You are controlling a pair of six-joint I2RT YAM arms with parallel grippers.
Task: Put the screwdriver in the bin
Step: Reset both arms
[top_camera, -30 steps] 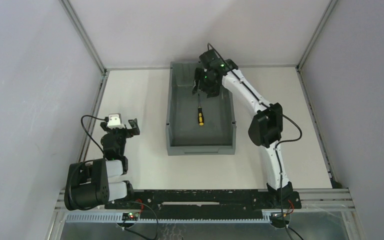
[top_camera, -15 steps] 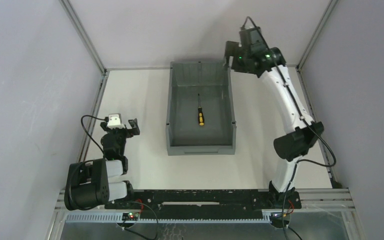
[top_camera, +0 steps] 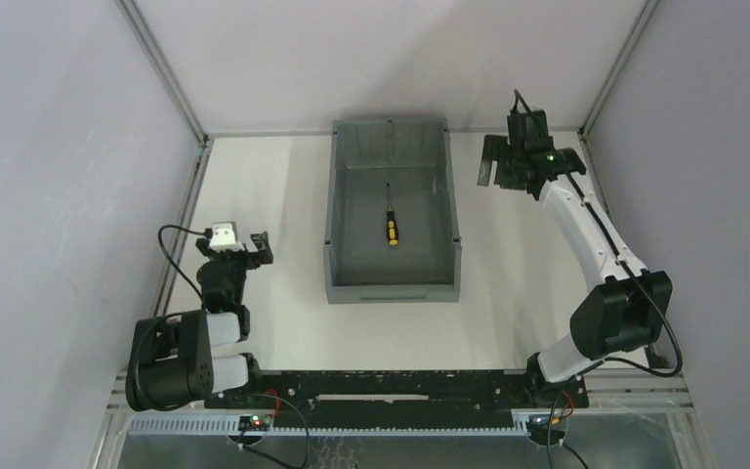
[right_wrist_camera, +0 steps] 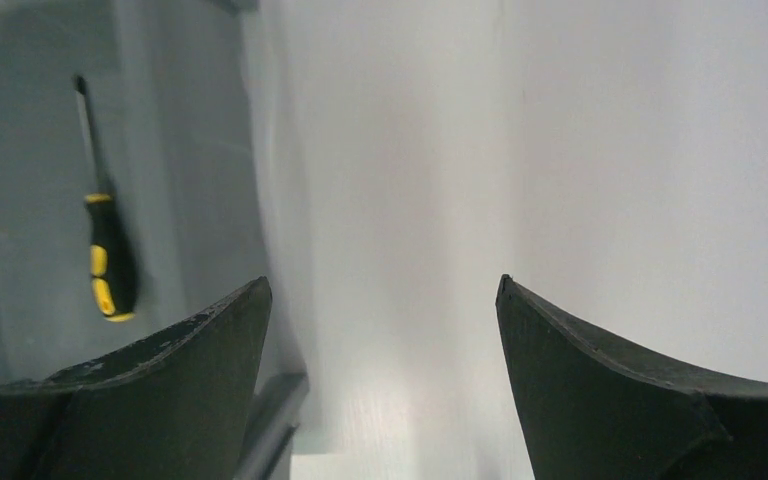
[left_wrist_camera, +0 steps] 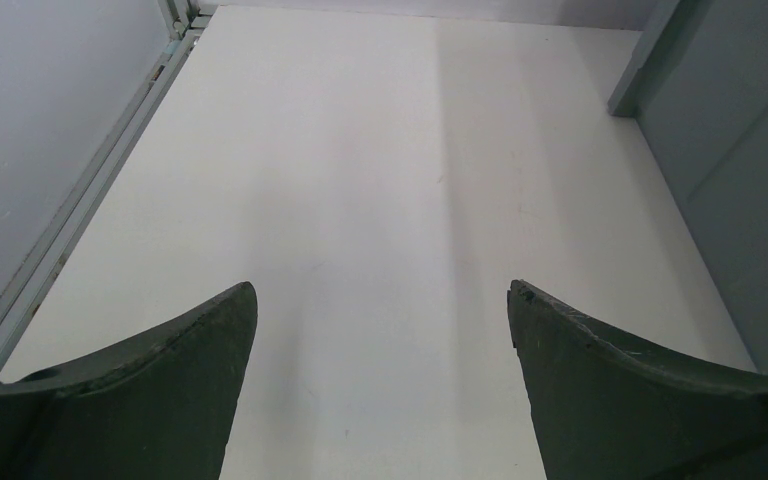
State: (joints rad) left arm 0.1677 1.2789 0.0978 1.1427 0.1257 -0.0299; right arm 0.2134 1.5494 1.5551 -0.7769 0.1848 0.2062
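The screwdriver (top_camera: 390,221), yellow-and-black handle with a thin dark shaft, lies on the floor of the grey bin (top_camera: 330,225) at mid-table, shaft pointing to the back wall. The right wrist view shows the screwdriver (right_wrist_camera: 108,260) at its left edge, inside the bin (right_wrist_camera: 20,150). My right gripper (top_camera: 493,162) hangs open and empty over bare table to the right of the bin's far corner; in its own view the right gripper (right_wrist_camera: 383,290) has white table between its fingers. My left gripper (top_camera: 256,246) rests open and empty near the table's left side, well left of the bin (left_wrist_camera: 740,180).
Grey enclosure walls and metal corner posts (top_camera: 161,68) ring the white table (top_camera: 264,186). A metal rail (top_camera: 391,386) with the arm bases runs along the near edge. White table lies on both sides of the bin.
My right arm has lifted out of the bin and swung right, now beyond its right wall, jaws opening wider. The screwdriver stays lying in the bin. The left arm has not moved.
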